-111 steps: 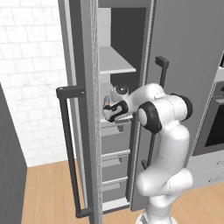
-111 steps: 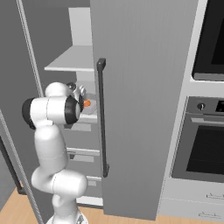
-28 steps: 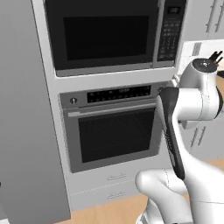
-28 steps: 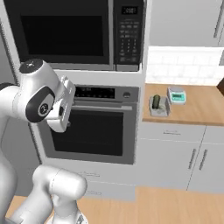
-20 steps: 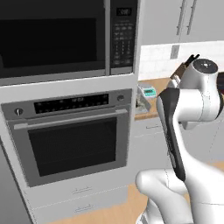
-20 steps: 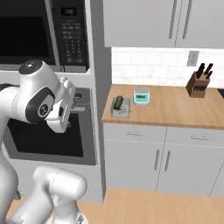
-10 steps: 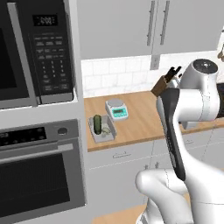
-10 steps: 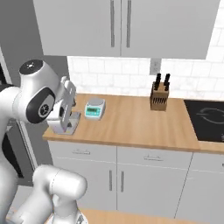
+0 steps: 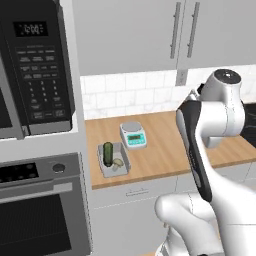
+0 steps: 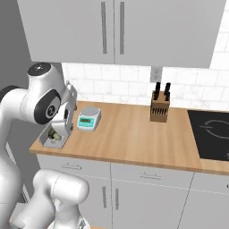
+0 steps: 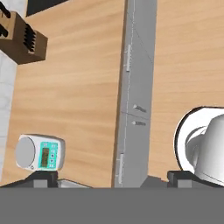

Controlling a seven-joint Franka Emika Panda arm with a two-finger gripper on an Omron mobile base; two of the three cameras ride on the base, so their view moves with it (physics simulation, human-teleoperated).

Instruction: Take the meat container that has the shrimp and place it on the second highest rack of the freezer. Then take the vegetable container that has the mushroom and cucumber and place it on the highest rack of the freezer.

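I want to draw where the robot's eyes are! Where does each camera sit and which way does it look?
Left base view: on the base, behind the arm's left side, facing the counter; the white arm rises at lower right.
Right base view: behind the arm's right side, facing the same counter; the arm rises at lower left.
Hand view: on the hand, looking straight down at the counter; the open gripper has its dark fingertips at the bottom.
All three show the kitchen scale; both base views share the vegetable container; right base and hand views share the knife block.
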